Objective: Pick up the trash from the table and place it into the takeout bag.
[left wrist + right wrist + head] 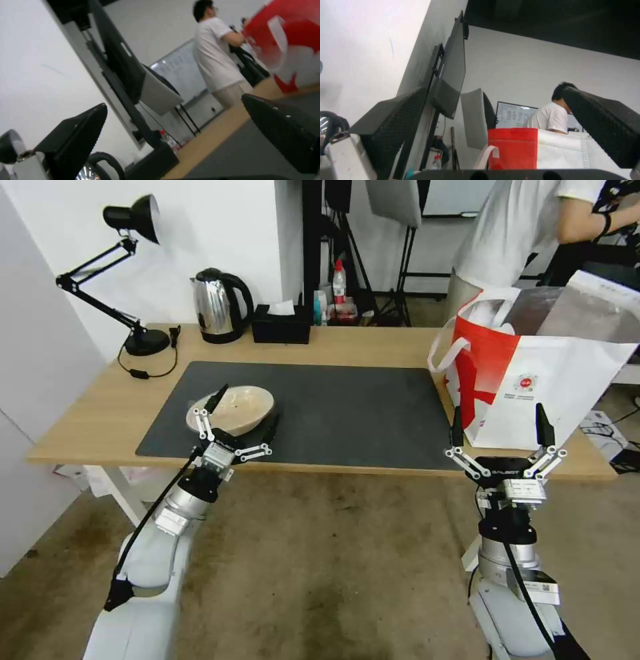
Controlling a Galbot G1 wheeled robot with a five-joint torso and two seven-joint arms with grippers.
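A shallow beige bowl, the one piece of trash in sight, lies tilted on the left part of the dark grey mat on the table. My left gripper is open at the bowl's near side, one finger over its rim and the other just off its right edge. At the table's right end stands the takeout bag, white with a red panel, its mouth open. Just in front of the bag, by the table's front edge, my right gripper is open and holds nothing.
A steel kettle, a black tissue box and a black desk lamp stand along the table's back left. A person stands behind the bag. Bare floor lies in front of the table.
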